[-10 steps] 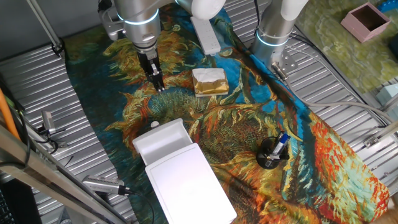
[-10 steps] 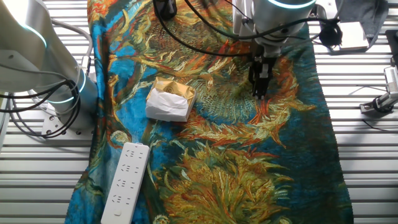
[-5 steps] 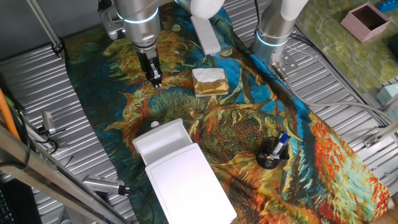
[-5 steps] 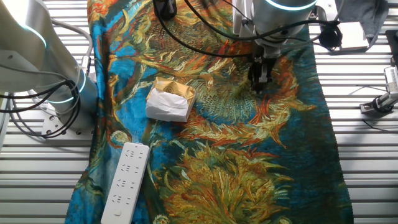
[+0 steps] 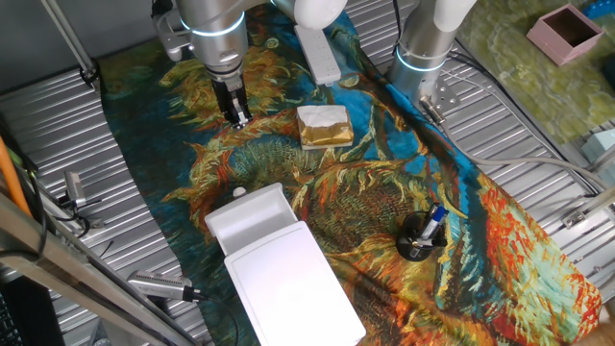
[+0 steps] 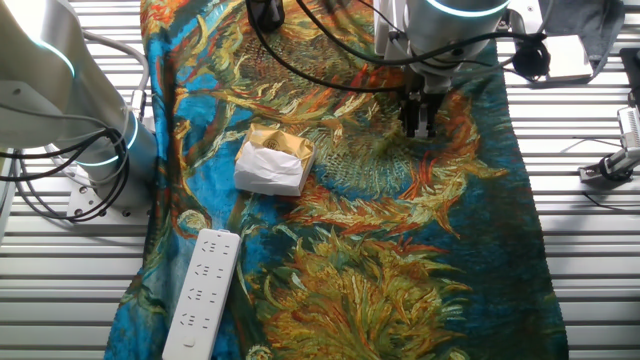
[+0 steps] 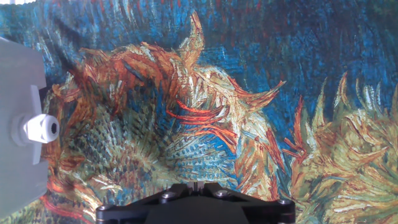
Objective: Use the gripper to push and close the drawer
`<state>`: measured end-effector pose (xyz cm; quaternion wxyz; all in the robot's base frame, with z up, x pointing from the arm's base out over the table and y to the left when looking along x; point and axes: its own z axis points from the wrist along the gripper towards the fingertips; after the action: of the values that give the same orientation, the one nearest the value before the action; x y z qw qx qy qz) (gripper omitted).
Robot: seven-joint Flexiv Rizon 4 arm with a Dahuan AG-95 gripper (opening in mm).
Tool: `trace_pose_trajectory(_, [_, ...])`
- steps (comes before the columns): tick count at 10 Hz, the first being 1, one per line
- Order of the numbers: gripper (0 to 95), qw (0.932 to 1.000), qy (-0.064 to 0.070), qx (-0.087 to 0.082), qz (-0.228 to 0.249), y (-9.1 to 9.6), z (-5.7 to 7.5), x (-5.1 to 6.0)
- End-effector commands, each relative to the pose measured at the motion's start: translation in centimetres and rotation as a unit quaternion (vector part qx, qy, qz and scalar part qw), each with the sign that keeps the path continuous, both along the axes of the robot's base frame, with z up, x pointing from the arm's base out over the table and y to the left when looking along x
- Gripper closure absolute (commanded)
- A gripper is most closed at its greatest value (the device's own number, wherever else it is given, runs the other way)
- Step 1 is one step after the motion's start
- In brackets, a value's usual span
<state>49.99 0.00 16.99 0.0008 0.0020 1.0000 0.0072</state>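
The drawer [image 5: 248, 217] is a shallow white tray with a round knob [image 5: 238, 193], pulled partly out of a flat white box [image 5: 293, 285] near the front of the cloth. My gripper [image 5: 237, 120] is small and black, shut and empty, hanging above the cloth well behind the drawer's knob. In the other fixed view the gripper [image 6: 418, 128] hangs over the cloth's far right part; the drawer is mostly hidden behind the arm. In the hand view the shut gripper [image 7: 196, 185] is at the bottom edge, and the drawer front [image 7: 18, 124] with its knob [image 7: 38, 129] shows at the left edge.
A gold-and-white block [image 5: 324, 126] sits right of the gripper. A white power strip [image 5: 320, 53] lies at the back. A second silver arm column [image 5: 424, 53] stands at the back right. A black pen holder [image 5: 418, 237] stands to the right. A pink box [image 5: 567, 30] sits far right.
My gripper has come down a little and closed from wide open to shut. The drawer has not moved.
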Motion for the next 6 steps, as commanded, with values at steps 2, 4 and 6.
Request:
trace_pose_trajectory(2, [95.0, 1.0, 0.001, 0.0, 0.0, 0.0, 0.0, 0.01])
trace_pose_trajectory(4, [95.0, 1.0, 0.001, -0.002, 0.0, 0.0, 0.0, 0.0])
trace_pose_trajectory(6, [95.0, 1.0, 0.001, -0.002, 0.009, 0.0, 0.0, 0.0])
